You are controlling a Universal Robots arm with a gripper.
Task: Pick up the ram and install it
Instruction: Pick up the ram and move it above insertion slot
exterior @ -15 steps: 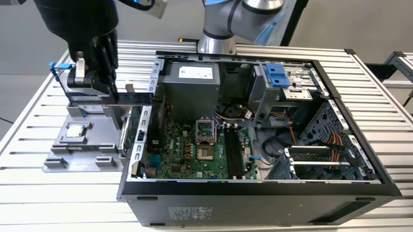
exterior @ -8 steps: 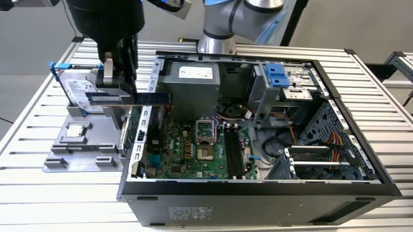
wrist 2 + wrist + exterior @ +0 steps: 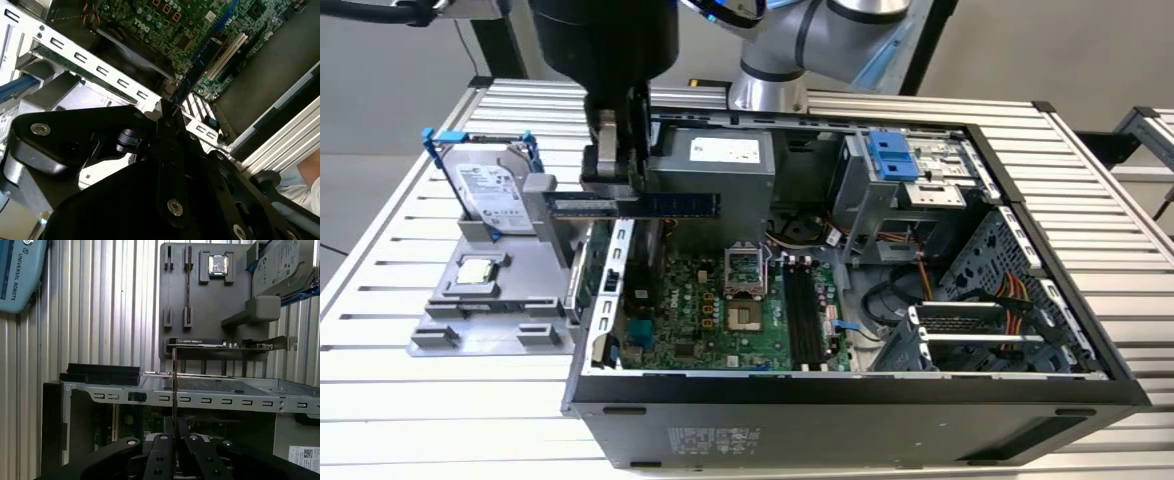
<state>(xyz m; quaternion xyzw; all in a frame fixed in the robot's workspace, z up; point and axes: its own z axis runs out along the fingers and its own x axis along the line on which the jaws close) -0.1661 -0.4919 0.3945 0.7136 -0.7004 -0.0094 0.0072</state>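
Note:
The ram [image 3: 683,204], a thin blue-green stick, hangs level in the air over the edge of the open computer case [image 3: 854,395] on the exterior view's left. My gripper [image 3: 616,198] is shut on the ram near its middle, coming down from above. In the first wrist view the ram [image 3: 174,385] shows edge-on, rising from between the black fingers [image 3: 161,446]. In the second wrist view the ram [image 3: 197,70] stretches out from my gripper [image 3: 167,114] over the green motherboard [image 3: 165,20]. The motherboard's long black slots [image 3: 803,312] lie below, toward the exterior view's right of the ram.
A grey holder plate [image 3: 454,335] beside the case carries a silver hard drive [image 3: 491,188] with a blue handle, a processor chip [image 3: 476,270] and an expansion card [image 3: 200,342]. Inside the case are the power supply [image 3: 720,160], a drive cage [image 3: 897,165] and loose cables [image 3: 1007,295].

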